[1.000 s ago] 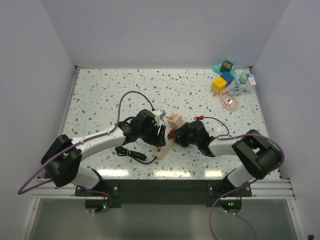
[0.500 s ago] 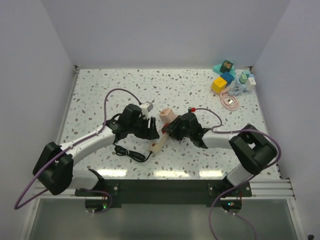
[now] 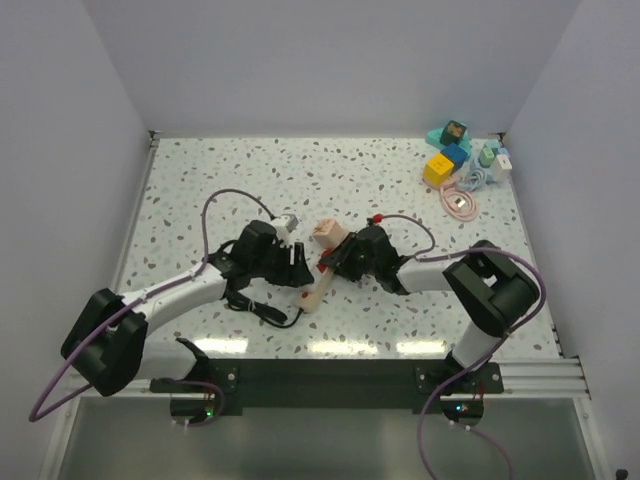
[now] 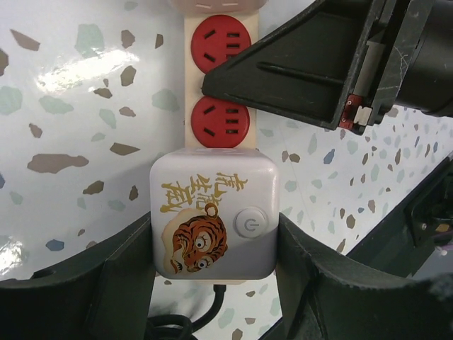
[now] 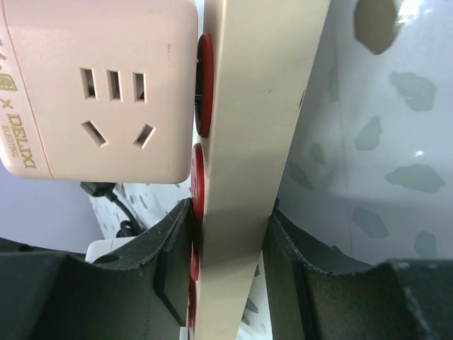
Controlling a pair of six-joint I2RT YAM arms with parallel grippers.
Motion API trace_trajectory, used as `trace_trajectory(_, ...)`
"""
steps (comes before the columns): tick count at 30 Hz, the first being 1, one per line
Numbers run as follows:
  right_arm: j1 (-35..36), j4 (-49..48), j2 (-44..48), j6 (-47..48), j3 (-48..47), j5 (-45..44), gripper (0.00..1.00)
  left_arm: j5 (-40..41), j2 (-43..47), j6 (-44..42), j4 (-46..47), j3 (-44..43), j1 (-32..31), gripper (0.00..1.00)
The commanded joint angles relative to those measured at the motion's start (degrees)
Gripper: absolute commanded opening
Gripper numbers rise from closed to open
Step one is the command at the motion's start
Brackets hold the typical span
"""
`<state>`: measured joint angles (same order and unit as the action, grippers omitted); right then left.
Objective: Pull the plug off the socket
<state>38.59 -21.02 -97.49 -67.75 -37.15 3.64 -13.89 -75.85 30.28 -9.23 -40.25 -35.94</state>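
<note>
White tiger-printed plug (image 4: 212, 216): sits pushed into cream socket (image 4: 219, 122) on table (image 4: 71, 106), squeezed between left end effector (image 4: 216, 241) fingers; right end effector (image 5: 230, 241) clenched across socket's edges.

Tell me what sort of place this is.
Probably a robot manipulation test cell: a speckled terrazzo-pattern tabletop boxed in by plain pale walls, with a black-and-white left arm and right arm mounted on a dark base plate at its near edge.

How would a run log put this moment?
left fingers: clamped on tiger-print plug | right fingers: clamped on socket strip | plug: seated on strip | phase: pre-pull
</note>
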Motion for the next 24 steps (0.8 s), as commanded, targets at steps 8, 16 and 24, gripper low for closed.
trace_trajectory(8,-3.5,14.7,-7.0,11.3,7.8,-4.3,0.0,1.2,16.2,4.7,16.7,8.8,9.8,0.0)
trace_trajectory(16,-4.7,16.2,-7.5,12.5,7.5,-4.8,0.0,-2.2,14.0,2.3,13.8,6.7,12.7,0.0)
trace_trajectory(24,-5.0,16.8,-6.9,14.0,7.0,-4.3,0.0,6.1,9.9,-10.2,-9.2,-10.7,13.2,0.0)
